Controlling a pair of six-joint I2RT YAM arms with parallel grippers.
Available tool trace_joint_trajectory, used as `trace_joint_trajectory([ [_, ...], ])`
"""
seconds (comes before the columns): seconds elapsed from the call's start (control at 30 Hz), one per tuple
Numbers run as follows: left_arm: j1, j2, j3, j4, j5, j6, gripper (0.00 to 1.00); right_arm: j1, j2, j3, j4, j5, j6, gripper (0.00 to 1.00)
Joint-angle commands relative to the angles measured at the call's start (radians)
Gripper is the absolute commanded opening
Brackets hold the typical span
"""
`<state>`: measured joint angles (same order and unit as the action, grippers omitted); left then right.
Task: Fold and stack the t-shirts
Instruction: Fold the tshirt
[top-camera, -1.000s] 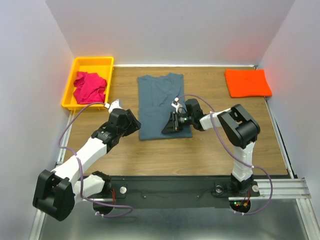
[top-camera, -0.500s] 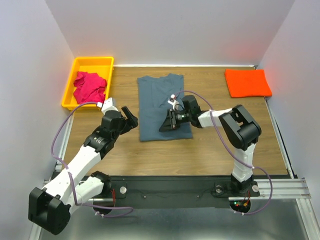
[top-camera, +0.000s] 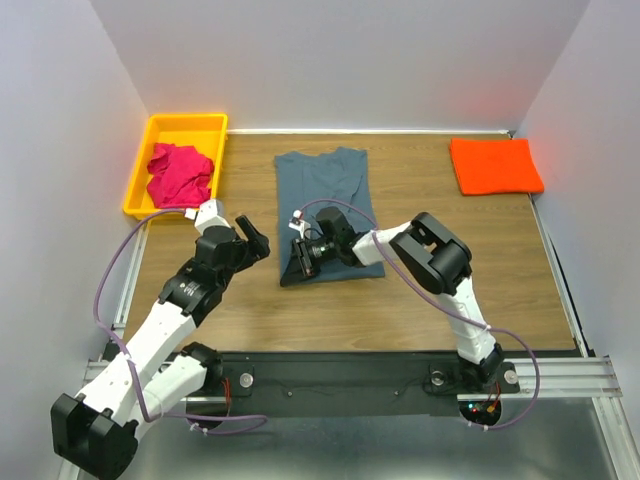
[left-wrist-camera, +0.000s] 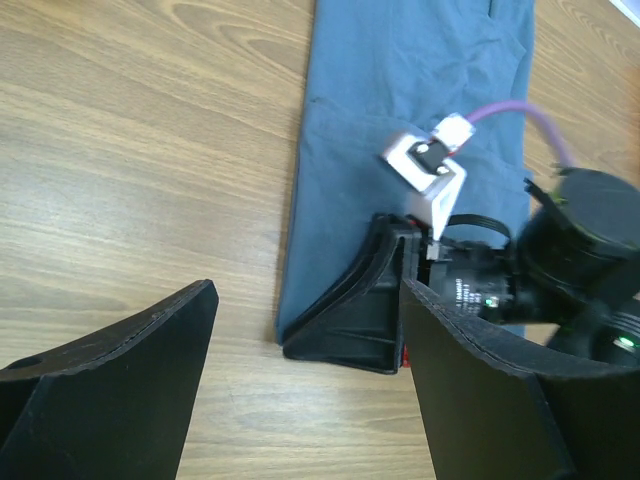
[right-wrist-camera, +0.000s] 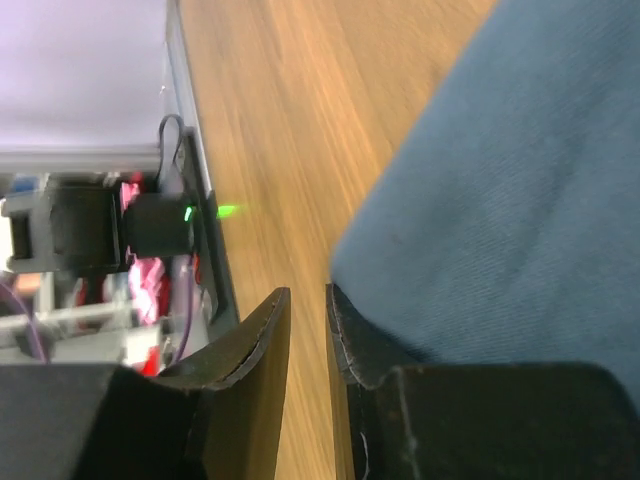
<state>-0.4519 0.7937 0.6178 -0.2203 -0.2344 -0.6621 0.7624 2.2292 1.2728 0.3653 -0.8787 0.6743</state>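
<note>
The slate grey-blue t-shirt (top-camera: 322, 190) lies folded into a long strip in the middle of the table; it also shows in the left wrist view (left-wrist-camera: 400, 80) and the right wrist view (right-wrist-camera: 520, 200). My right gripper (top-camera: 298, 262) lies low at its near left corner, jaws almost closed with only bare wood in the thin gap (right-wrist-camera: 308, 295). The cloth rests against the outside of one finger. My left gripper (top-camera: 255, 237) is open and empty over bare wood just left of that corner (left-wrist-camera: 308, 290). The orange t-shirt (top-camera: 495, 165) lies folded at the far right. The magenta-pink t-shirt (top-camera: 180, 172) is crumpled in the bin.
The yellow bin (top-camera: 186, 123) stands at the far left corner. White walls close in the table on three sides. The two grippers are close together at the shirt's near left corner. A purple cable (left-wrist-camera: 510, 105) loops over the right wrist.
My right gripper has slid left along the grey-blue shirt's near edge, from about its middle to its left corner. My left gripper has shifted slightly and stays open beside the shirt.
</note>
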Motion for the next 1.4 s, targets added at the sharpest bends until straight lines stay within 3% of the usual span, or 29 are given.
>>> trace_joint_trajectory([
  [0.0,-0.001,-0.027,-0.010,0.001,-0.006,0.002,0.86,-0.008,0.015,0.011,0.020,0.059,-0.001,0.27],
  [0.23,-0.001,-0.010,-0.006,-0.002,0.010,-0.002,0.86,-0.009,-0.129,0.005,-0.086,0.099,-0.070,0.27],
  [0.5,-0.002,0.015,-0.004,0.001,0.046,-0.005,0.86,-0.118,-0.347,-0.234,-0.098,0.081,-0.122,0.27],
  [0.73,-0.002,0.044,-0.009,-0.001,0.081,-0.008,0.86,-0.230,-0.375,-0.392,-0.100,0.034,-0.194,0.26],
  [0.97,-0.002,0.137,-0.004,-0.001,0.124,-0.007,0.85,-0.290,-0.332,-0.441,-0.100,0.032,-0.237,0.25],
  [1.1,-0.005,0.188,0.005,-0.005,0.142,0.002,0.84,-0.291,-0.399,-0.444,-0.115,0.038,-0.231,0.25],
  [1.17,-0.005,0.209,0.008,-0.008,0.147,0.007,0.84,-0.296,-0.476,-0.441,-0.141,0.076,-0.240,0.27],
  [1.37,-0.033,0.357,0.065,-0.069,0.150,0.022,0.82,-0.331,-0.690,-0.429,-0.339,0.317,-0.249,0.44],
])
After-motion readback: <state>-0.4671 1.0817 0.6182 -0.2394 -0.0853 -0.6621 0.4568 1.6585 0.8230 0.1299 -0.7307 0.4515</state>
